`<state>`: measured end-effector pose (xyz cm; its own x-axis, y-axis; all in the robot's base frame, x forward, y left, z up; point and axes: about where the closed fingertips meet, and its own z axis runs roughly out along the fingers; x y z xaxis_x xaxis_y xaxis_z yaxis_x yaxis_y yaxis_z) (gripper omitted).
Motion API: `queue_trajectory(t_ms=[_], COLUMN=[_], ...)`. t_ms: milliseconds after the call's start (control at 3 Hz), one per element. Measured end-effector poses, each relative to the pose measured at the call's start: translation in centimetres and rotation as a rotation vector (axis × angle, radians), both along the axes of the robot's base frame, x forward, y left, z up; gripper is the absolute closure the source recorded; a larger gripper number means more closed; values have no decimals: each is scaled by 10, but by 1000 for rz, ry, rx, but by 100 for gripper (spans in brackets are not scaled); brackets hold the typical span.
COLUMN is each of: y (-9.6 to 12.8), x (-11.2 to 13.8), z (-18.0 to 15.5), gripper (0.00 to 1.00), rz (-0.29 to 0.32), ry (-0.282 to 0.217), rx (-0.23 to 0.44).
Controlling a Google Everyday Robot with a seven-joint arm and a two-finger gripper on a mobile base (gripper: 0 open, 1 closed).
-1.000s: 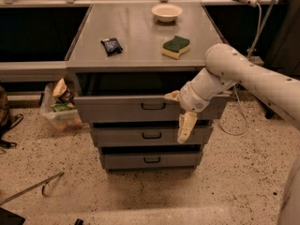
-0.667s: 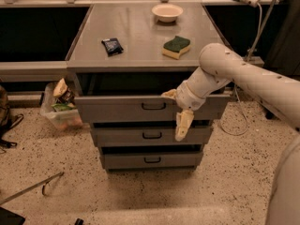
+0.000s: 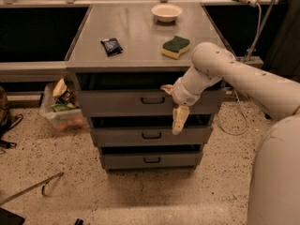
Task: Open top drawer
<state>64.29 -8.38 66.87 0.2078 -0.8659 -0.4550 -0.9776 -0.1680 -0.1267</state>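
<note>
The top drawer (image 3: 117, 103) is the widest grey front under the grey tabletop, with a small black bar handle (image 3: 152, 100) at its centre. A dark gap shows above its front. Two narrower drawers, the middle drawer (image 3: 122, 136) and the bottom drawer (image 3: 126, 160), sit below it. My gripper (image 3: 172, 105) is open in front of the top drawer, just right of the handle. One cream finger (image 3: 167, 87) points left near the drawer's upper edge. The other finger (image 3: 179, 121) hangs down over its lower edge. It holds nothing.
On the tabletop (image 3: 140, 32) lie a white bowl (image 3: 166, 12), a green-and-yellow sponge (image 3: 176, 46) and a black packet (image 3: 111, 46). A clear bin of snacks (image 3: 61, 108) stands on the floor at left. A metal rod (image 3: 29, 189) lies lower left. A cable (image 3: 234, 121) hangs at right.
My arm has moved left, bringing the open gripper closer to the top drawer's handle. The top drawer has moved partly in.
</note>
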Motion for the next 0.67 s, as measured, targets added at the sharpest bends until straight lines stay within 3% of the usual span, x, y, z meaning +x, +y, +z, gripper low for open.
queue_trajectory(t_ms=[333,667], y=[0,4], x=[0,1], z=[3,-1], gripper=[0,0], rz=[0,18], ry=[0,-34], rx=[0,-9])
